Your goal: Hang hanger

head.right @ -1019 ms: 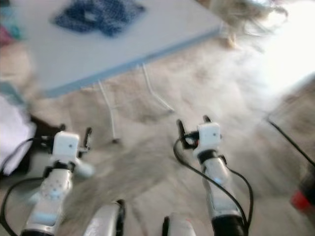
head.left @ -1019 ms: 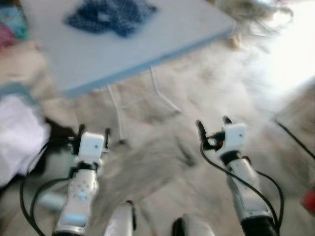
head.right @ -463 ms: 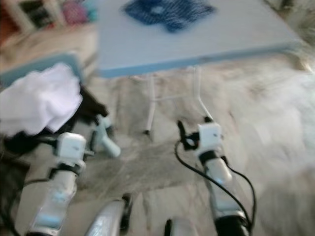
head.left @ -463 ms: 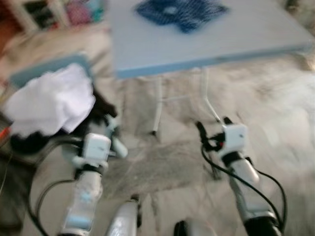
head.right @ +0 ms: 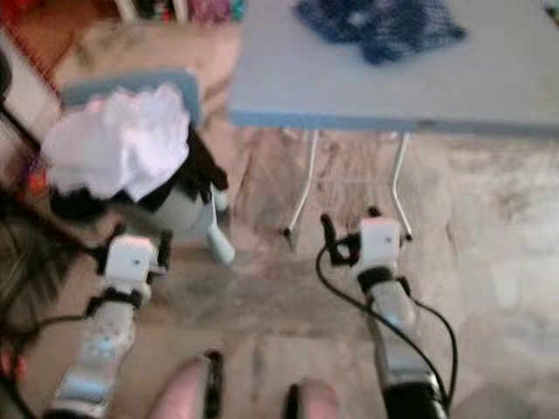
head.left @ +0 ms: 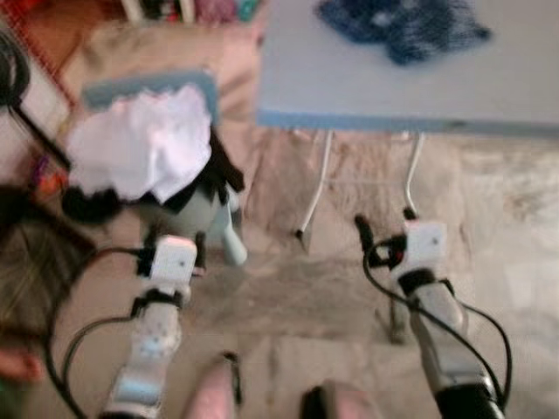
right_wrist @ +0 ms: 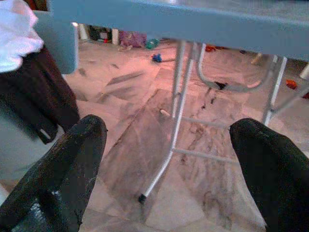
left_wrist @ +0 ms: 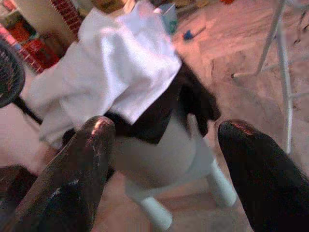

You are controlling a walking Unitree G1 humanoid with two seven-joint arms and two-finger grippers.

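Your view has swung left onto the chair piled with white cloth, both claws, left claw and right claw, wide and empty, no hanger visible, so keep searching.

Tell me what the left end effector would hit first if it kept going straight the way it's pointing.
Probably the chair draped with white cloth and dark clothes. The left end effector is open and aimed at the chair's pale seat and legs; depth is unclear.
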